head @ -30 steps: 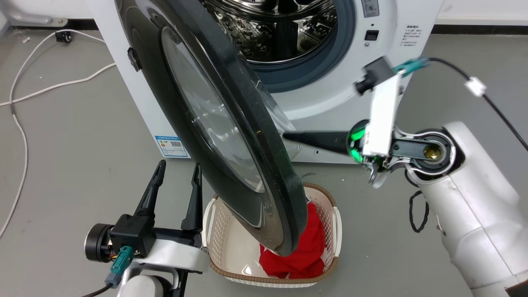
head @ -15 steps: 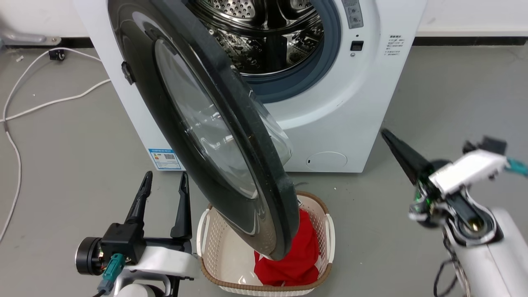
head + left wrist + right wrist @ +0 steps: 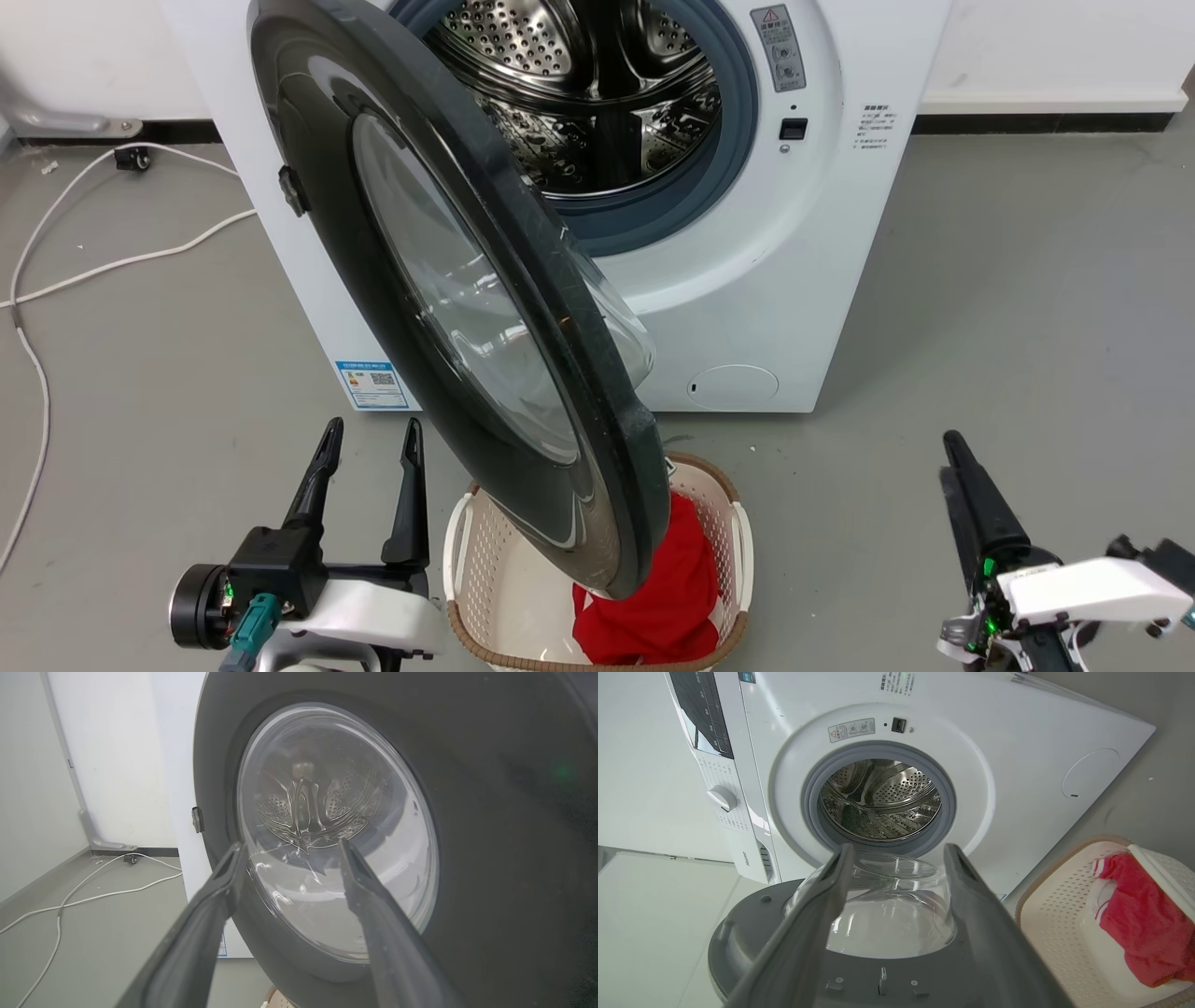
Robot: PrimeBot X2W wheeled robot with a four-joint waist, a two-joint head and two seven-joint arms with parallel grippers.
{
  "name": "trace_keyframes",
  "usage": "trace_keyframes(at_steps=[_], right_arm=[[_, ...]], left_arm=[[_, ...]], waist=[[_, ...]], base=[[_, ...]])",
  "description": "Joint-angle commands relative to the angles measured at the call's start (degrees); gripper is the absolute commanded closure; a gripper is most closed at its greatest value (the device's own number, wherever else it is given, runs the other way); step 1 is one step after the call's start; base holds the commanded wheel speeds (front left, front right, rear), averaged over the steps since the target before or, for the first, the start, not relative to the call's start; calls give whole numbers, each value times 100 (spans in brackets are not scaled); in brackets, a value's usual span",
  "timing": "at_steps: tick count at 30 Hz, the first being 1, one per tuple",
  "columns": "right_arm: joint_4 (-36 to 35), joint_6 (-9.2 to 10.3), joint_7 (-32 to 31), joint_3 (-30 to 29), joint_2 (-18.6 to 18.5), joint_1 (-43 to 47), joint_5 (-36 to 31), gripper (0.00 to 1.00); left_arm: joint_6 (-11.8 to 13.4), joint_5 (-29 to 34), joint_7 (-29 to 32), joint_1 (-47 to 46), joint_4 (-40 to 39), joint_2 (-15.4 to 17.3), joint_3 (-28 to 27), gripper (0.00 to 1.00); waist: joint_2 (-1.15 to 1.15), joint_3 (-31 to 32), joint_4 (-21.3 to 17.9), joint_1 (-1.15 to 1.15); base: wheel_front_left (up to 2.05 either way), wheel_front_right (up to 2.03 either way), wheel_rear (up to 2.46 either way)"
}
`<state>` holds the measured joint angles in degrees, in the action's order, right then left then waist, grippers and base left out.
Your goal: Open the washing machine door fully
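Head view, door: we see the large round glossy black washing machine door with its bulging clear glass window [image 3: 467, 308] standing part-open across the frame's centre. Its hinge side is at upper left and its free edge at lower centre. We judge it not yet fully open.
Machine: the white boxy front-loading washing machine [image 3: 822, 280] sits at upper centre with its steel drum exposed.
Left gripper [image 3: 372, 427]: at lower left, fingers spread and empty, just beside the door's outer face.
Right gripper [image 3: 952, 448]: at lower right, well apart from the door. In the right wrist view its fingers are parted and hold nothing.
Risk, blocked swing: the left gripper seems to stand where the door would travel, so we expect a knock unless it clears first.
Risk, slip: a push on the smooth glass bowl could skid off, we think.
Risk, basket: the cream perforated laundry basket [image 3: 738, 523], holding a red cloth [image 3: 672, 597], sits below the free edge. We cannot tell whether they touch, and a reaching arm could snag it.
Around: a white cable [image 3: 121, 261] trails over the grey floor at left.
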<state>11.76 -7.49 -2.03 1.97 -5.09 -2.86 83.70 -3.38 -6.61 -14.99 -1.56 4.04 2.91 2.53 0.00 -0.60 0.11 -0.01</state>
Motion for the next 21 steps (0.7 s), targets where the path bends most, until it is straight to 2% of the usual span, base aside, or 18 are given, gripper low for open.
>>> trace_keyframes(at_steps=[1,4,9,13,20,21], right_arm=[[-94,0,201,4,38,107,-194,0],[-204,0,723,13,59,240,-832,0],[-245,0,1402,-107,-17,191,-2350,0],[-479,0,1568,-363,59,50,-3436,0],[-1423,1,1651,-743,120,105,-6384,0],[-1552,1,1602,-763,145,136,-6619,0]], left_arm=[[-15,35,-28,40,18,-4,-10,0],[-19,19,-28,67,33,-4,-9,0],[-3,-2,-28,116,23,-4,14,0],[7,4,-28,129,1,-4,16,0],[9,45,-28,90,-57,-4,-33,0],[9,47,-28,85,-64,-5,-34,0]], waist=[[0,21,4,1],[0,49,3,1],[0,79,-13,1],[0,89,-26,1],[0,75,-44,1],[0,73,-44,1]], base=[[0,0,0],[0,0,0],[0,0,0],[0,0,0],[0,0,0],[0,0,0]])
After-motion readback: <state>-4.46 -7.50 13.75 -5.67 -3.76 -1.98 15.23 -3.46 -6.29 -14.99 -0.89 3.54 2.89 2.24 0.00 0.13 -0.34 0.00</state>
